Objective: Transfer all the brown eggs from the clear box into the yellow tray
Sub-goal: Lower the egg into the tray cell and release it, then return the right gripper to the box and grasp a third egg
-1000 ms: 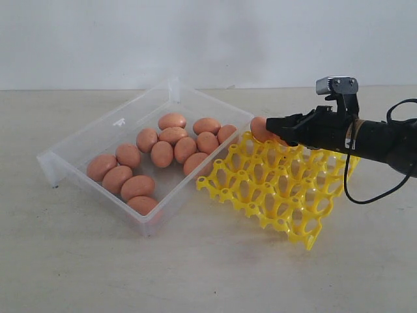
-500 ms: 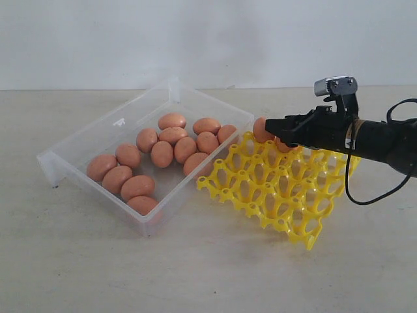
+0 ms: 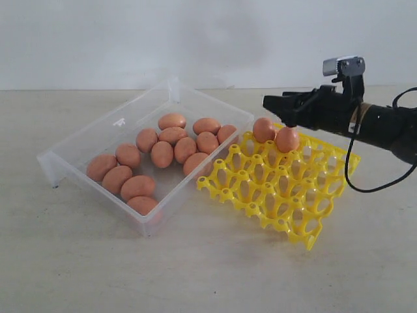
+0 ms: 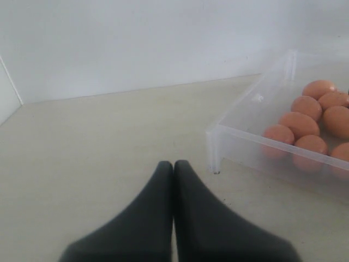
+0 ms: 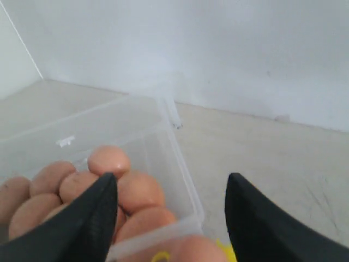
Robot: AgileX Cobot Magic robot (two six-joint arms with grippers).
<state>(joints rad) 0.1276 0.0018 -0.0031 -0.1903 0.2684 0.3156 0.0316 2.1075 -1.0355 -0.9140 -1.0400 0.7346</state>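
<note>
Several brown eggs (image 3: pixel 162 154) lie in the clear box (image 3: pixel 98 134) at left centre. Two more eggs (image 3: pixel 264 130) (image 3: pixel 287 139) sit side by side in the back-left cells of the yellow tray (image 3: pixel 287 208). My right gripper (image 3: pixel 270 103) hovers open just above those two eggs, holding nothing. In the right wrist view its fingers (image 5: pixel 106 188) stand wide apart over the box wall (image 5: pixel 182 164), with an egg (image 5: pixel 196 252) close below. My left gripper (image 4: pixel 173 164) is shut and empty over bare table, short of the box corner (image 4: pixel 214 147).
The tray lies flat on the table beside the box's right wall. A black cable (image 3: pixel 365 189) hangs from the right arm over the tray's right side. A white wall stands behind the table.
My right gripper opened, let go of an egg into the tray beside the first one, and rose up and slightly right. The box eggs have not moved.
</note>
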